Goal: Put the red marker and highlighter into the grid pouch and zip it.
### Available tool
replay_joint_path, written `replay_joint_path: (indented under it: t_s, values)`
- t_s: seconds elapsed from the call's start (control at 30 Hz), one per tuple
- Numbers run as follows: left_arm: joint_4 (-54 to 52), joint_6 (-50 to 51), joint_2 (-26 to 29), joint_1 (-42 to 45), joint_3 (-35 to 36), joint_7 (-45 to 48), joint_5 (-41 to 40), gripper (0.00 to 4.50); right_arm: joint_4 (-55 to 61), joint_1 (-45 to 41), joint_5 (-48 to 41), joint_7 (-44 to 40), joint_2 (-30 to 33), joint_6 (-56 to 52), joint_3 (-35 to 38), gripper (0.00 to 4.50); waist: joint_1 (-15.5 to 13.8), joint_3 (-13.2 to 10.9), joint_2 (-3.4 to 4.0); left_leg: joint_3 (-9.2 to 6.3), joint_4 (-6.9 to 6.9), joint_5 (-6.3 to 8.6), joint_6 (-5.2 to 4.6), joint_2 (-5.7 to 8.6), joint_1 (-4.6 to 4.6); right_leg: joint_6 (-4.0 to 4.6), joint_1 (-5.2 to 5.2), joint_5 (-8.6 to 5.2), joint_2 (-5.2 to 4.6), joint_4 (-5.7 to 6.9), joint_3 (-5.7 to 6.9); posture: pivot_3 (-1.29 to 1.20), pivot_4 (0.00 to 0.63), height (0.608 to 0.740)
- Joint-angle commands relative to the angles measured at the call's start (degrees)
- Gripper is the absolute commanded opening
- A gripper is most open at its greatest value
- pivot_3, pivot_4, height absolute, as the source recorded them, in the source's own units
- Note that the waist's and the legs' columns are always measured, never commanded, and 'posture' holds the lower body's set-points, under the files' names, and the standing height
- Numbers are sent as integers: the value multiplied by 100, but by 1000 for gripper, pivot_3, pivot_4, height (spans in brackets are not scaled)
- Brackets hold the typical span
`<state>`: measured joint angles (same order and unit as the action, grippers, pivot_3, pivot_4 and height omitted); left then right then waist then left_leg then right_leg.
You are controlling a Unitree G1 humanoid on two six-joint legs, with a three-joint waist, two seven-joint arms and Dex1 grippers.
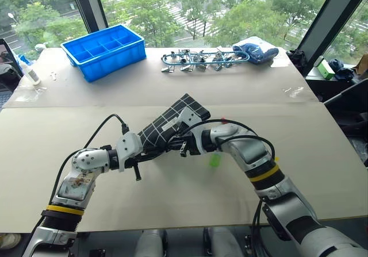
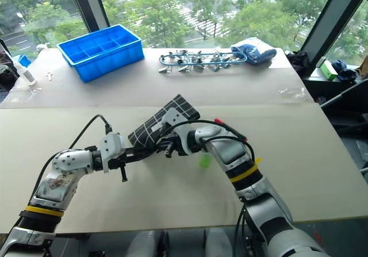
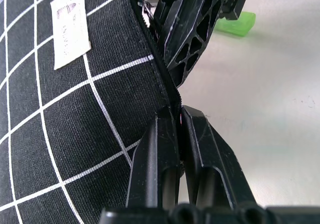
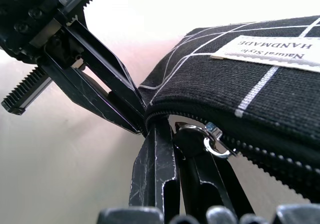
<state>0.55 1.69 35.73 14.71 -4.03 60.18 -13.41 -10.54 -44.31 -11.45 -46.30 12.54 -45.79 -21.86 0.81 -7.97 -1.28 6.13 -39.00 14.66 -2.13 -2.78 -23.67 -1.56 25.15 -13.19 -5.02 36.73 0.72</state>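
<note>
A: Where was the grid pouch (image 1: 172, 121)?
B: Lifted off the table (image 1: 299, 153), tilted, between both arms. Left gripper (image 3: 178, 121) was clamped on its zipper-edge corner.
A: Right gripper (image 4: 172, 134)?
B: Pinched on the zip pull ring (image 4: 210, 139) at that same end. Highlighter (image 1: 214, 160) lay on the table just beside.

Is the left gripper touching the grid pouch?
Touching. Left wrist view: left gripper jaws pinch the grid pouch at its zipper edge.

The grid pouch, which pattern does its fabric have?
Black with white grid lines on the grid pouch, clearest in the left wrist view.
</note>
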Motion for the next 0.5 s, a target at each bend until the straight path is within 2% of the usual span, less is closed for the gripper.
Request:
replay_joint_path:
  t_s: [0.03, 0.07, 0.13, 0.17, 0.47, 0.5]
  values:
    - [-198, -37, -14, 60, 74, -33, -87, 0, -539, -359, 150, 477, -152, 392, 437, 38, 3, 0, 0, 0, 0, -1, 1, 0, 0, 0, 0, 0, 0, 0, 0, 0, 150, 740]
    - [-202, -42, -12, 52, 69, -28, -87, 0, -597, -407, 106, 516, -174, 420, 555, 38, 2, 0, 0, 1, 0, -1, 2, 0, 0, 0, 1, 0, 0, 0, 0, 0, 150, 740]
    - [-193, -42, -14, 57, 63, -28, -92, 0, -568, -426, 21, 450, -156, 434, 659, 769, 3, 0, 0, 1, 1, -1, 2, 0, -1, 0, 1, 0, 0, 1, 0, 0, 150, 740]
    - [-179, -45, -17, 70, 59, -29, -93, 0, -536, -410, -15, 430, -157, 429, 704, 970, 2, 0, 0, 0, 1, -1, 2, -1, -1, 0, 1, 0, 0, 1, 0, 0, 150, 740]
    - [-215, -32, -36, 86, 49, -58, -102, 0, 250, -159, -355, 95, 254, -167, 981, 4068, -6, 0, 0, -1, 0, -1, 1, 0, -4, -1, -1, 1, -2, 2, 0, 0, 150, 740]
    - [-225, -20, -31, 80, 63, -61, -116, 0, 709, -14, -699, -204, 526, -445, 1165, 4404, -5, 0, 0, -1, 0, 0, 0, 0, -3, -1, 0, 1, -2, 2, 0, 0, 150, 740]
